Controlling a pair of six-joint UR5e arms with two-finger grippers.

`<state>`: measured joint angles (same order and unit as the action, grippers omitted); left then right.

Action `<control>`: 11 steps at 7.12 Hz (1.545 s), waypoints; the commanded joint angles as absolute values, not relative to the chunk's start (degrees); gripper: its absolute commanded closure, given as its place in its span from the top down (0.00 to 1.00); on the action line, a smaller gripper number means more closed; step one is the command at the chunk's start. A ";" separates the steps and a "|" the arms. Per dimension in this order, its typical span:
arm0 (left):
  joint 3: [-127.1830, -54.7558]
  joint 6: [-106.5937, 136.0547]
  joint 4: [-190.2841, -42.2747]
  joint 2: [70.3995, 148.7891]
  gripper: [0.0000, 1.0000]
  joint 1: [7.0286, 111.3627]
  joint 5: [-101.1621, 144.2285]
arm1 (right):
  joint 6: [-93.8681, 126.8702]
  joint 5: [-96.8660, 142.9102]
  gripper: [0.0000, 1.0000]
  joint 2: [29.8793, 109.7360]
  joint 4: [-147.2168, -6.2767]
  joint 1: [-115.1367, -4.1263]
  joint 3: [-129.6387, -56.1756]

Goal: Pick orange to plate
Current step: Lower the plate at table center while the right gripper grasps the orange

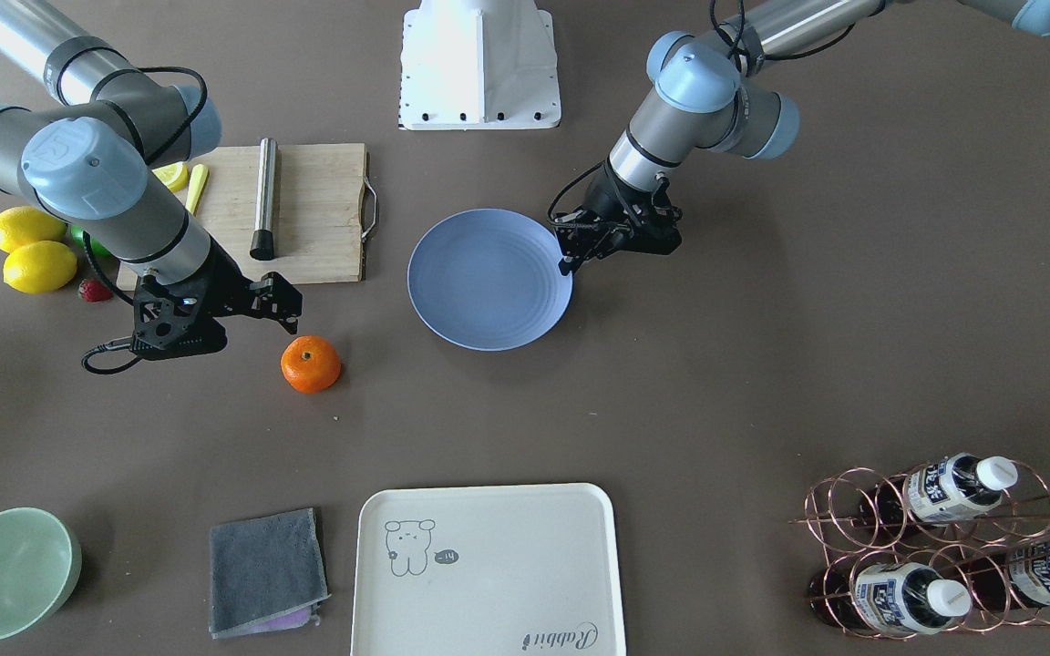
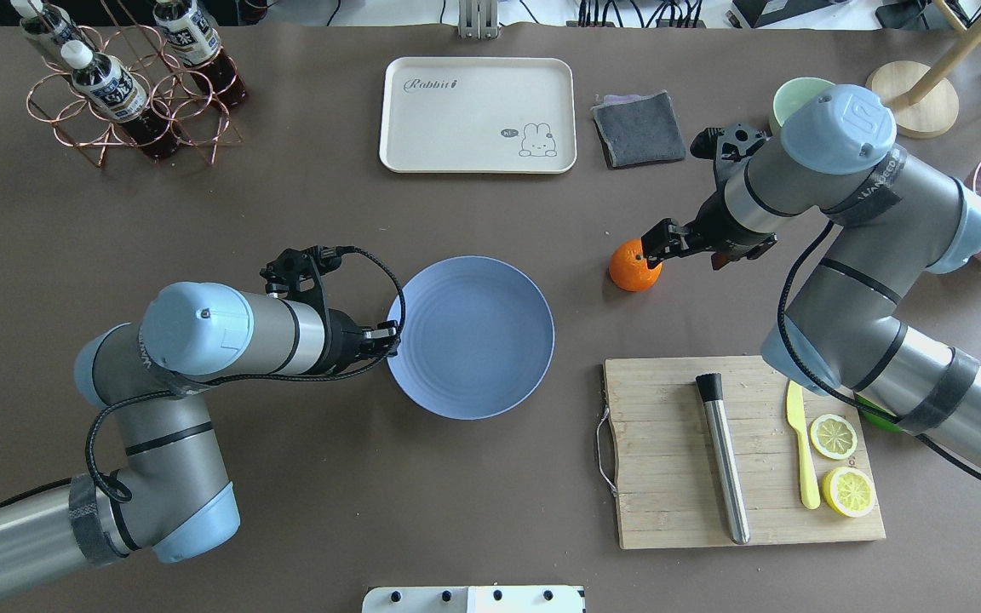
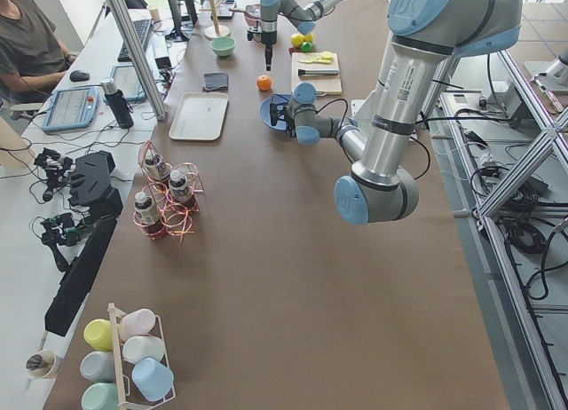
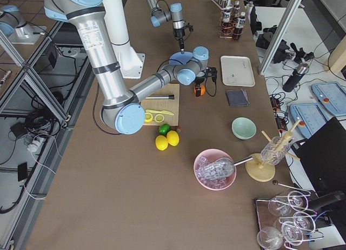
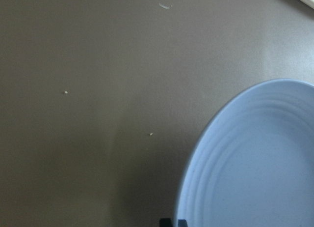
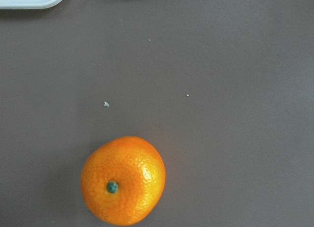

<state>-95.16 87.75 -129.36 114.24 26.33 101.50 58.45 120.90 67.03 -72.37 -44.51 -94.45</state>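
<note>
The orange (image 1: 311,363) sits on the brown table with its dark stem dimple up, apart from the plate; it also shows as the orange (image 2: 633,266) from overhead. In the right wrist view the orange (image 6: 122,180) lies low and left, with no finger around it. My right gripper (image 1: 286,301) hangs just above and beside it, looks open, and holds nothing. The periwinkle-blue plate (image 1: 488,278) lies empty mid-table. My left gripper (image 1: 569,262) is shut on the plate's rim (image 5: 206,153).
A wooden cutting board (image 2: 669,511) holds a steel rod (image 2: 722,455), a yellow knife and lemon slices (image 2: 840,464). Whole lemons (image 1: 33,251) lie by the right arm. A cream tray (image 1: 488,569), grey cloth (image 1: 265,569), mint bowl (image 1: 5,569) and bottle rack (image 1: 944,547) line the far side.
</note>
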 commanded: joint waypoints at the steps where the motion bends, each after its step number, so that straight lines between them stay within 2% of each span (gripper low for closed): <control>1: -94.22 87.71 -129.29 114.44 0.00 25.41 100.12 | 61.08 118.15 1.00 65.66 -71.81 -42.11 -93.17; 5: -93.96 87.63 -129.29 114.61 0.00 24.52 99.75 | 60.91 115.40 1.00 60.58 -71.72 -40.52 -87.03; 9: -93.96 87.63 -129.46 114.52 0.00 24.35 99.67 | 59.85 113.38 1.00 60.29 -71.81 -40.43 -85.25; 10: -93.96 87.63 -129.46 114.61 0.11 24.35 99.67 | 59.94 113.38 0.98 60.21 -71.72 -40.26 -85.25; 11: -93.96 87.54 -129.29 114.52 0.68 24.35 99.67 | 60.46 113.38 0.66 60.21 -71.72 -40.17 -85.34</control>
